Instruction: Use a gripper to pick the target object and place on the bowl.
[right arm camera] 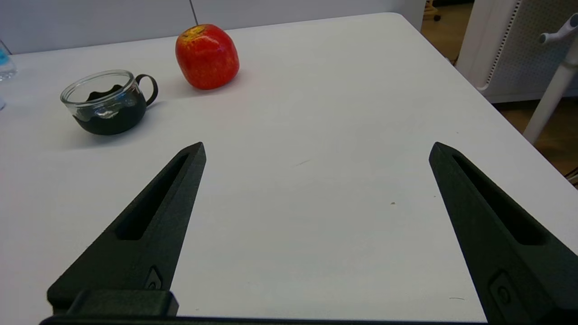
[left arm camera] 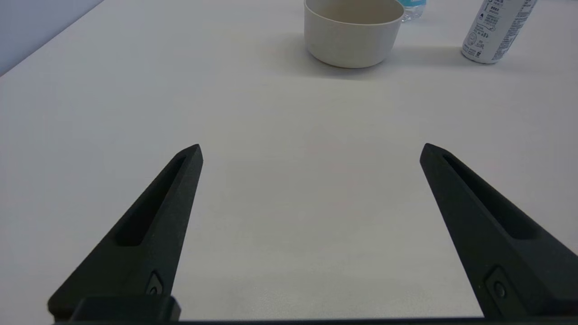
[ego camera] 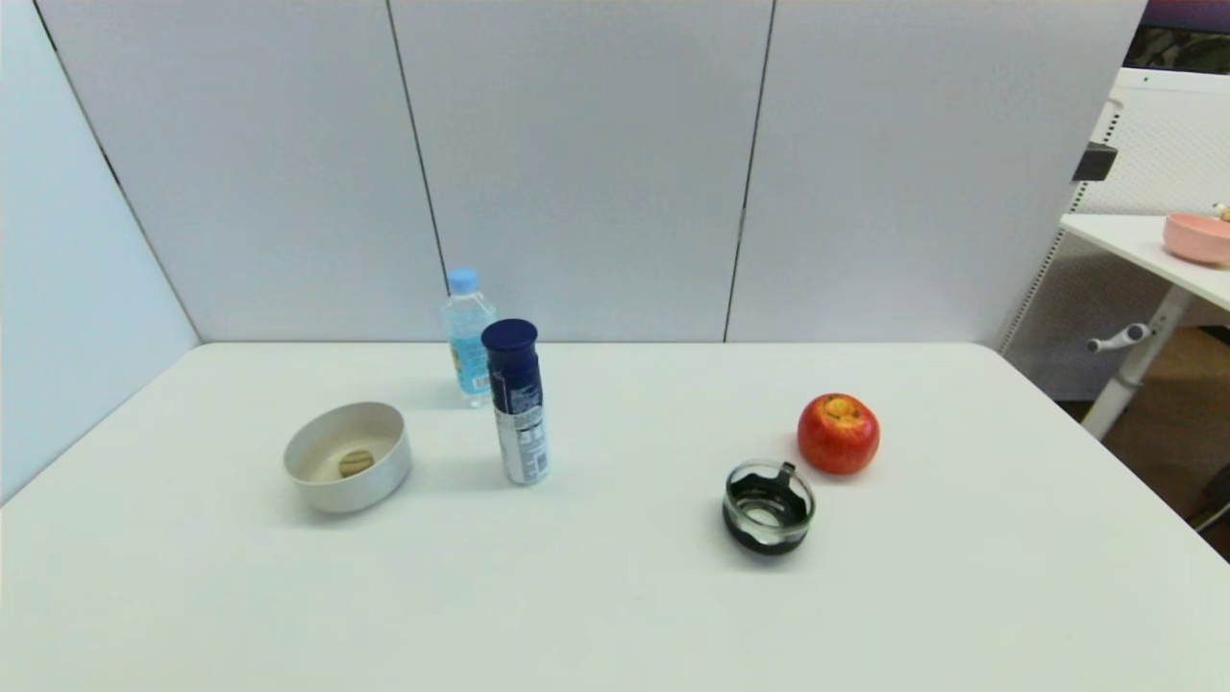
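Observation:
The tan cork-like target object [ego camera: 355, 462] lies inside the cream bowl [ego camera: 312, 485] on the table's left side. The bowl also shows in the left wrist view [left arm camera: 352, 43], where its inside bottom is hidden. My left gripper [left arm camera: 310, 146] is open and empty, low over bare table well short of the bowl. My right gripper [right arm camera: 317, 145] is open and empty over bare table, short of the apple and cup. Neither gripper shows in the head view.
A blue-capped spray can [ego camera: 517, 404] and a water bottle [ego camera: 468, 333] stand right of the bowl. A red apple [ego camera: 838, 433] and a black-bottomed glass cup [ego camera: 768, 506] sit at right. A pink bowl [ego camera: 1196, 237] rests on a side table.

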